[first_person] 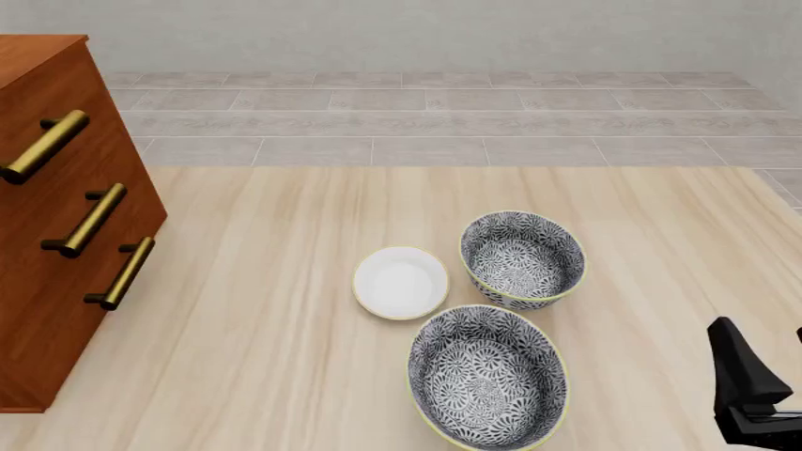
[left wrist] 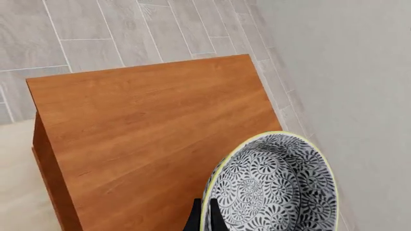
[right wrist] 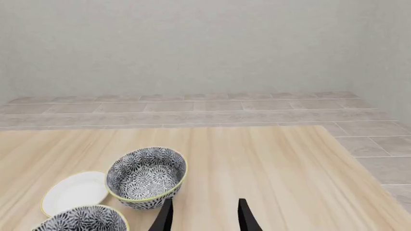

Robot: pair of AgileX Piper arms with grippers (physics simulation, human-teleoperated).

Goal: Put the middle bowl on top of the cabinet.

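One cabinet (first_person: 63, 216) stands at the left edge of the wooden table (first_person: 251, 376) in the front view, reddish-brown, with three brass bar handles (first_person: 82, 221) on its front; the left wrist view shows its flat top (left wrist: 154, 125) from above. Patterned bowls total three; the middle bowl (left wrist: 273, 185) appears only in the left wrist view, tilted on edge above the near corner of the cabinet top, the left gripper (left wrist: 204, 219) clamped on its yellow-green rim, one dark finger on each side of the wall; contact with the cabinet top cannot be determined. The front view shows the other two bowls (first_person: 523, 258) (first_person: 489, 376) on the table, close together but apart, and one white dish (first_person: 401, 282) just beside them on the left. The right gripper (right wrist: 205, 216) hangs above the table near the right edge, fingers apart, holding nothing. Grey tiled floor (first_person: 439, 122) and a pale wall (right wrist: 192, 43) lie beyond the table.
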